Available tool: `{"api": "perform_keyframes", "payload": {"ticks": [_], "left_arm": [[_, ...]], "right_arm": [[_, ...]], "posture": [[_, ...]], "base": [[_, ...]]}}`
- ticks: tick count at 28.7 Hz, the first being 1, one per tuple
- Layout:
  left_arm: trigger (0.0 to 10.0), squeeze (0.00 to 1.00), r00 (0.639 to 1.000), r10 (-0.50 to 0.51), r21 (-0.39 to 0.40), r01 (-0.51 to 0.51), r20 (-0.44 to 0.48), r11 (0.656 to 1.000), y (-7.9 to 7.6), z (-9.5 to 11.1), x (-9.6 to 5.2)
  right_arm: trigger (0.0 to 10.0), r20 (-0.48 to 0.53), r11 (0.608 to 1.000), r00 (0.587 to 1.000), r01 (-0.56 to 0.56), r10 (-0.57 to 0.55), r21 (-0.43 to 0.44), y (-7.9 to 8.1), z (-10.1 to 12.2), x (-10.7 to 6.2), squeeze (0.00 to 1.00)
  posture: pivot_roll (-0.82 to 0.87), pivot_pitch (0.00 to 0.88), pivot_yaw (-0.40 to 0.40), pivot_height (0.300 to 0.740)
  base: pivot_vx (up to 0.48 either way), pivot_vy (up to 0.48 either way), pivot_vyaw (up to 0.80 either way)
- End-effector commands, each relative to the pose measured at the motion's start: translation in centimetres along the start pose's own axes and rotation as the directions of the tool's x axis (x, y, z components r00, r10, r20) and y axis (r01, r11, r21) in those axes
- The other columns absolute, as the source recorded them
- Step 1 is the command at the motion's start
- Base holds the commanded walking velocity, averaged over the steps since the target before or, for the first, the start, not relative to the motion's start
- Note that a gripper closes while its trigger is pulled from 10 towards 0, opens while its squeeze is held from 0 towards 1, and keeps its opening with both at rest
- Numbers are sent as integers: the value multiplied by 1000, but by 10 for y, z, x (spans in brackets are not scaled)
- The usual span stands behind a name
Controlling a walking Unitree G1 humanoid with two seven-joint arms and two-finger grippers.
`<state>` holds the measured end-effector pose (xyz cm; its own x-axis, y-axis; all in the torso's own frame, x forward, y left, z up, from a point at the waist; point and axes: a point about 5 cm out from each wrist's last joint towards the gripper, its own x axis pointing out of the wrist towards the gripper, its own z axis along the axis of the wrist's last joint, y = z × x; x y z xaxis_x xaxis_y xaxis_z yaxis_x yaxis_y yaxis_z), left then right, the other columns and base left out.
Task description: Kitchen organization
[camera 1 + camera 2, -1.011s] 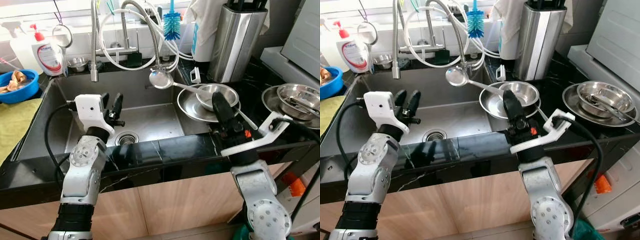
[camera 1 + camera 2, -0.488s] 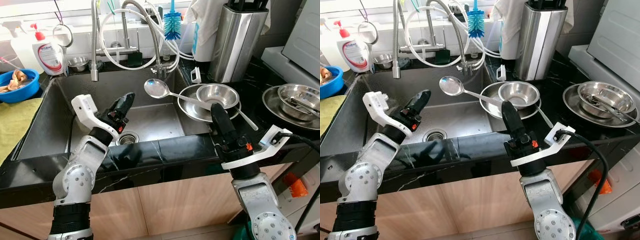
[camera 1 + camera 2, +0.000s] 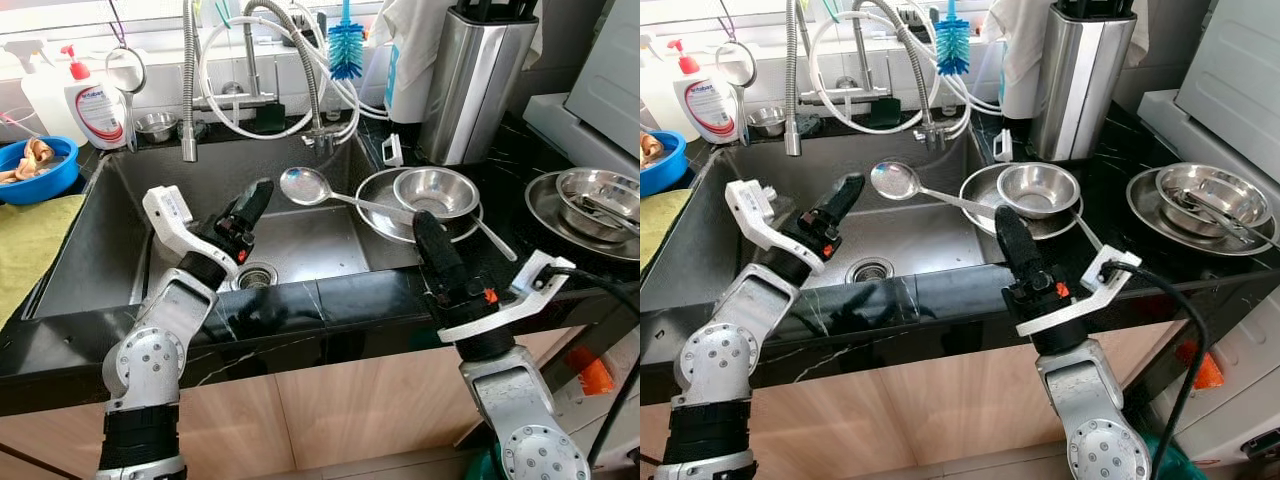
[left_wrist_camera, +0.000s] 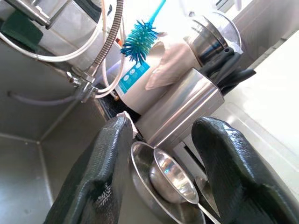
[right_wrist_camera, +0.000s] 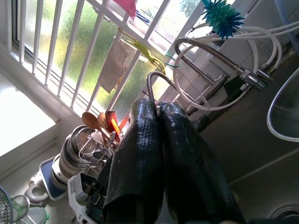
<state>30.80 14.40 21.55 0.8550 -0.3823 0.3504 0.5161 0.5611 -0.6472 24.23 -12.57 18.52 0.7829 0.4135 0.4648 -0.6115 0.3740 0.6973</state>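
Observation:
A steel ladle (image 3: 300,185) hangs level over the sink (image 3: 120,250), its handle running right above a steel plate (image 3: 372,222) that carries a small steel bowl (image 3: 436,190). My right gripper (image 3: 424,222) rises from the counter's front edge and is shut on the ladle's handle near its end; in the right wrist view its fingers (image 5: 140,154) are pressed together. Over the sink near the drain (image 3: 255,276), my left gripper (image 3: 256,194) is open. It points toward the ladle's scoop and touches nothing. Its two fingers (image 4: 100,177) frame the plate and bowl (image 4: 174,178).
A coiled faucet hose (image 3: 285,60) and blue brush (image 3: 343,50) stand behind the sink. A steel knife block (image 3: 470,80) is at the back right, stacked steel dishes (image 3: 590,198) at the far right. A soap bottle (image 3: 97,105), blue bowl (image 3: 38,172) and green cloth (image 3: 25,245) sit left.
The ladle has swung left and lower over the sink with my right gripper. My left gripper has turned from upright to pointing right toward the ladle.

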Motion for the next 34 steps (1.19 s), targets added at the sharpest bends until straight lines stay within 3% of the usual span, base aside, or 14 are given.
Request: {"api": "perform_keyframes", "payload": {"ticks": [1, 16, 18, 20, 21, 22, 23, 24, 34], "left_arm": [[10000, 0, 999, -37, 7, 37, 16, 999, -8, 5, 3], [10000, 0, 987, -145, 11, 146, -67, 989, -24, -4, 0], [8863, 0, 987, -145, 8, 146, -70, 989, -24, -4, -1], [8863, 0, 987, -145, 6, 146, -72, 989, -24, -5, -1], [4980, 0, 987, -145, 6, 145, -74, 989, -24, -5, -1], [4627, 0, 987, -144, 6, 145, -77, 989, -23, -5, -1], [1608, 0, 986, -144, 6, 145, -79, 989, -23, -5, -1], [0, 0, 986, -146, 6, 147, -84, 989, -23, -5, -1], [0, 0, 978, -172, -2, 173, -116, 985, -25, -10, -4]], "right_arm": [[10000, -15, 1000, 1000, -13, 13, -9, 3, -2, 3, 0], [10000, -48, 999, 998, -30, 31, 11, 6, -8, 5, 0], [10000, -48, 999, 998, -30, 31, 9, 6, -8, 5, 0], [10000, -48, 1000, 998, -30, 31, 8, 6, -8, 5, 0], [10000, -45, 1000, 999, -30, 30, 7, 5, -8, 5, 0], [10000, -42, 1000, 999, -29, 30, 8, 5, -8, 5, 0], [10000, -40, 1000, 999, -28, 28, 5, 5, -7, 5, 0], [10000, -37, 1000, 999, -19, 19, -3, 4, -7, 5, 0], [10000, -23, 1000, 1000, -6, 6, -3, 3, -4, 7, 0]], "posture": [[-39, 0, 18, 740], [-37, 0, 18, 740], [-38, 0, 19, 740], [-38, 0, 19, 740], [-37, 0, 19, 740], [-37, 0, 19, 740], [-37, 0, 19, 740], [-36, 0, 20, 740], [-39, 0, 21, 740]], "base": [[0, 0, 0], [0, 0, 0], [0, 0, 0], [0, 0, 0], [0, 0, 0], [0, 0, 0], [0, 0, 0], [0, 0, 0], [0, 0, 0]]}}
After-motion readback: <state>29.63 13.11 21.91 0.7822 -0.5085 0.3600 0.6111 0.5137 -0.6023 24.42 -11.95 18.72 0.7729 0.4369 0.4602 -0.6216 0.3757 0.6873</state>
